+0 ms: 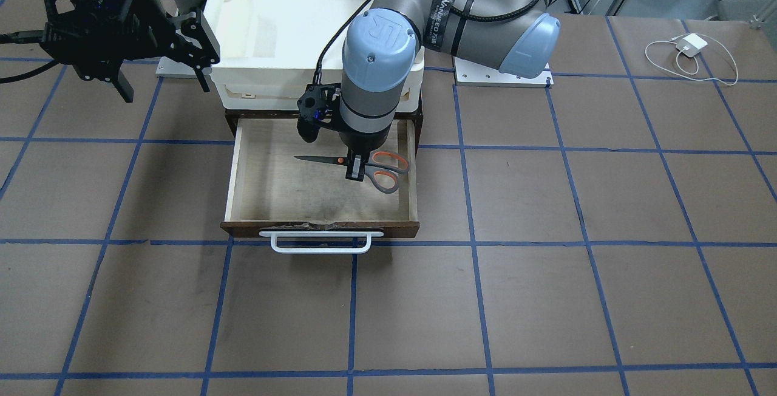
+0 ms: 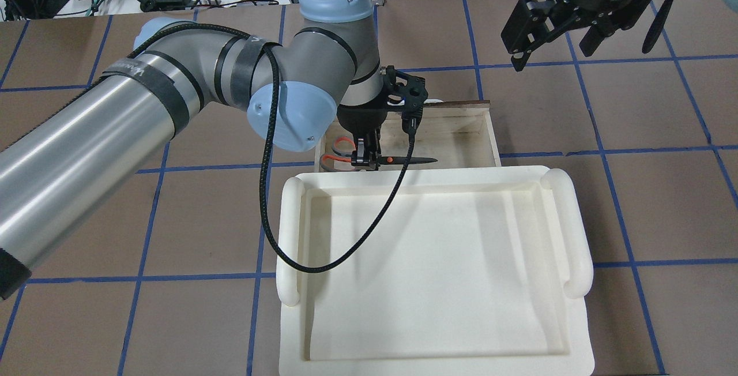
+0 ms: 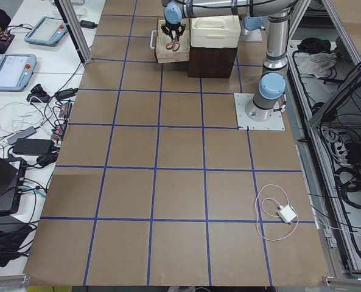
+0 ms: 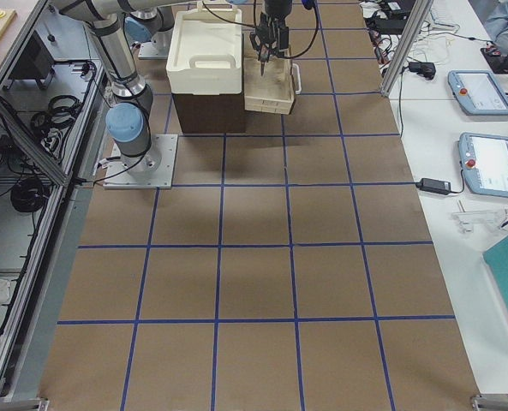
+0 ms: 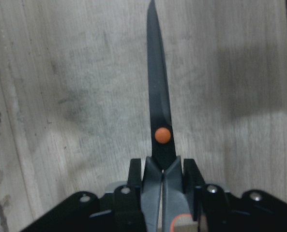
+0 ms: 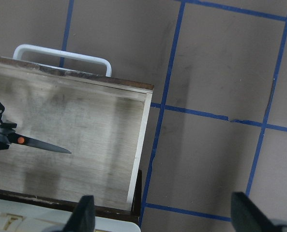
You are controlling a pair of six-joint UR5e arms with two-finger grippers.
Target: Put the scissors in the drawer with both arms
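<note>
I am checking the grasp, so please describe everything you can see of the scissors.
The scissors are small, with slim dark blades closed together, an orange pivot dot, and grey handle loops lined orange. They are held level inside the open drawer, over its pale wood floor. The left gripper is clamped on them just behind the pivot. Whether they touch the floor is unclear.

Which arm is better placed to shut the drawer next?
Right, probably: the right tool hangs open and empty beside the drawer, while the left tool sits inside it, shut on the scissors.
</note>
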